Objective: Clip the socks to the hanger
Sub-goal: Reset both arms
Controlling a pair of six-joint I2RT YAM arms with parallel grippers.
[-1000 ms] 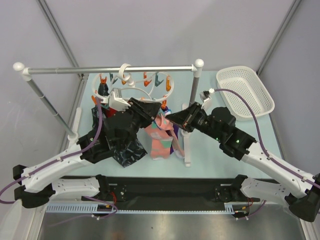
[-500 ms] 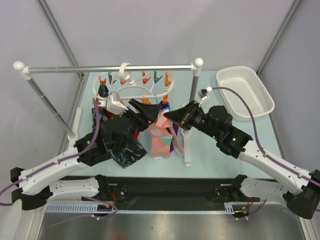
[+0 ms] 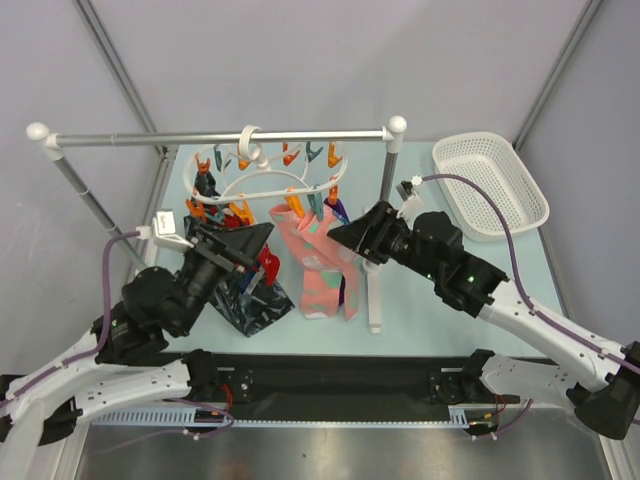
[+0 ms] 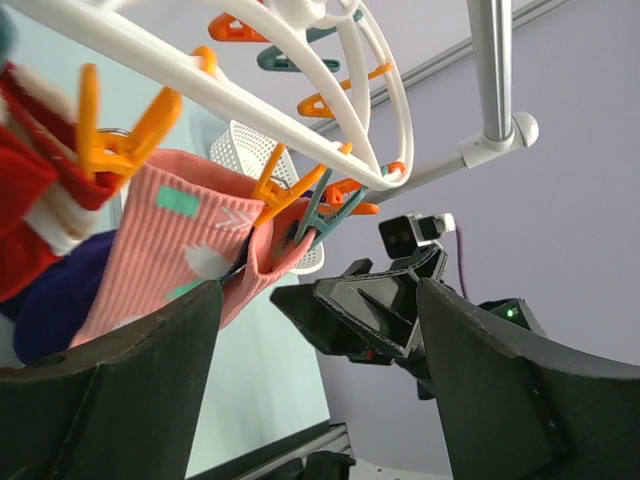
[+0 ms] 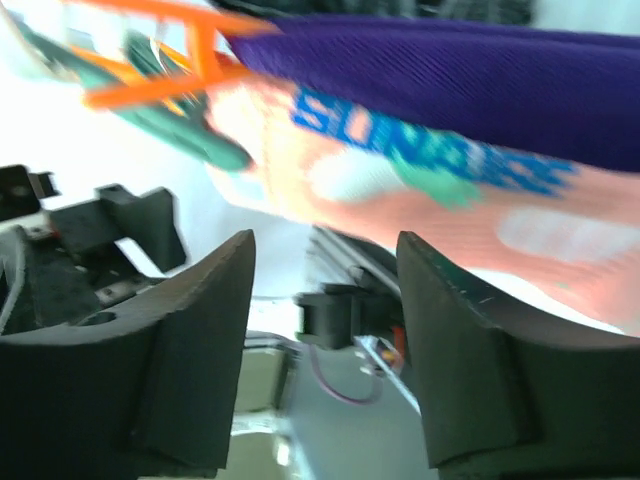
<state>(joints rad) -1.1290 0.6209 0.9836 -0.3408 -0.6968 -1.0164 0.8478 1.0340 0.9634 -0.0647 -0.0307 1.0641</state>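
Top external: I log a pair of salmon-pink socks (image 3: 318,262) hanging clipped under the white hanger (image 3: 262,178) on the rail (image 3: 150,138). Left gripper (image 3: 255,240) and right gripper (image 3: 342,234) flank them, both spread wide and empty.

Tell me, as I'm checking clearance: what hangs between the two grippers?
A pair of salmon-pink socks, clipped to the hanger, hangs between the left gripper and the right gripper; the top view shows it.

White mesh basket (image 3: 490,185) just right of grey rail (image 3: 150,140)
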